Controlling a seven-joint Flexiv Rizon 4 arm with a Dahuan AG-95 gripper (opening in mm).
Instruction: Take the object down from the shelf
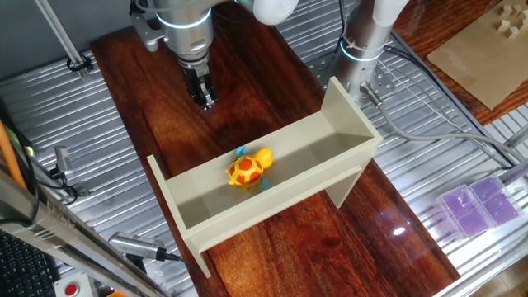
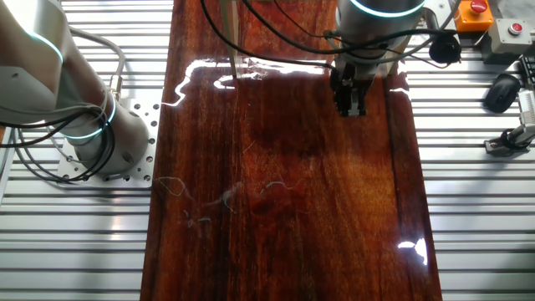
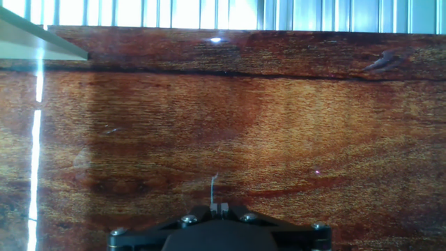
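On the shelf (image 1: 330,136) one fixed view alone shows the turtle (image 1: 249,167); the claw (image 1: 204,102), fingers together, hangs apart.

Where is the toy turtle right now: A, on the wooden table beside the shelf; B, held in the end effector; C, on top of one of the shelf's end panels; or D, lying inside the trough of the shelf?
D: the toy turtle lies inside the trough of the shelf, while the end effector hangs apart from it over the wooden table, holding nothing.
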